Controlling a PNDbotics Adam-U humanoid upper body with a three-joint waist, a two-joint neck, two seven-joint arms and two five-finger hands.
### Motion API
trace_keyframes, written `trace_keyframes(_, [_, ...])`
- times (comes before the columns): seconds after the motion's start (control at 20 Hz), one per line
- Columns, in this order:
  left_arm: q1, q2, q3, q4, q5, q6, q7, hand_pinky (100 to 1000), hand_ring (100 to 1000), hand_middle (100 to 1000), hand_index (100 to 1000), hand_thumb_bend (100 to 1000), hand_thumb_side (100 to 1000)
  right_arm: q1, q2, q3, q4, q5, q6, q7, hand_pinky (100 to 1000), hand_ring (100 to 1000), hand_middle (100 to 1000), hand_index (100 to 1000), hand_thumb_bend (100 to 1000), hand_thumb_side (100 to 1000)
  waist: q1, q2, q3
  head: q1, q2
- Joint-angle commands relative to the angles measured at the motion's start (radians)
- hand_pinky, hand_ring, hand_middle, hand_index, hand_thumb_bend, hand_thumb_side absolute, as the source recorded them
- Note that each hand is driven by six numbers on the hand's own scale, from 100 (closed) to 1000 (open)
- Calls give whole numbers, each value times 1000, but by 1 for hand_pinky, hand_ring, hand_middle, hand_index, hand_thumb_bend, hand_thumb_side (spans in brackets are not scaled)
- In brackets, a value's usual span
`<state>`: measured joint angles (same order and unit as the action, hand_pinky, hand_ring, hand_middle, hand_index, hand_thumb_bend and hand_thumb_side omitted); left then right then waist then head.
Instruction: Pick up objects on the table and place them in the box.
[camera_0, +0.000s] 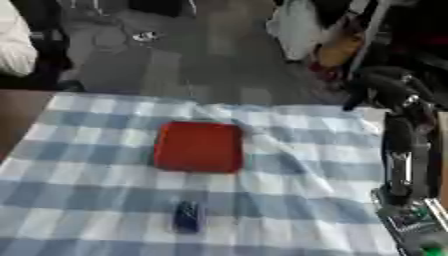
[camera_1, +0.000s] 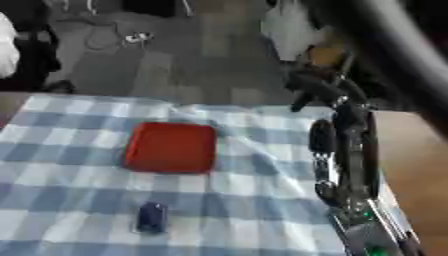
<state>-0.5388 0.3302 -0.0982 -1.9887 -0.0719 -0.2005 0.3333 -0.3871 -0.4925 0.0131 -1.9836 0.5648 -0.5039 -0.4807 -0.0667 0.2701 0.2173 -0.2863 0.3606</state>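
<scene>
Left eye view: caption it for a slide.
Right arm raised beside a checked tablecloth holding a red box and small dark blue object.

Soft, even indoor light, fairly dim; both views are blurred throughout. The checked cloth (camera_0: 262, 175) shows only faint shadows, and no glare anywhere.

Grey floor (camera_0: 175, 55) beyond table; blue-white checked cloth (camera_0: 79, 190) covers brown tabletop (camera_1: 420, 165).

Red box (camera_0: 199, 147) sits mid-cloth (camera_0: 96, 165), small dark blue obj (camera_0: 187, 216) near it, closer to me. My right hand (camera_0: 378, 85) up at far right, fingers curled, holding nothing.
</scene>
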Motion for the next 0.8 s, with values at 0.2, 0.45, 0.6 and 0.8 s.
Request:
trace_keyframes(0.2, [-8, 15, 4, -11, 0, 6, 3, 850, 869, 1000, 877, 301, 1000, -11, -12, -6, -16, -4, 3, 3, 390, 629, 696, 796, 100, 1000, 8, -15, -4, -6, -22])
trace_keyframes(0.45, [-6, 18, 4, -11, 0, 11, 1, 848, 867, 1000, 876, 299, 1000, -10, -19, 5, -16, 17, 27, 33, 393, 631, 703, 809, 100, 1000, 7, -17, 0, 20, 120])
trace_keyframes(0.6, [-4, 18, 0, -11, 5, 15, -5, 847, 867, 1000, 877, 295, 1000, -6, -36, 37, -16, 27, 79, 103, 386, 628, 713, 822, 100, 1000, 7, -17, 3, 15, 168])
trace_keyframes(0.8, [2, 23, -3, -11, 8, 18, -12, 846, 866, 1000, 876, 294, 1000, -13, -88, 65, -16, 26, 158, 190, 403, 642, 750, 848, 100, 1000, 5, -21, 3, 8, 202])
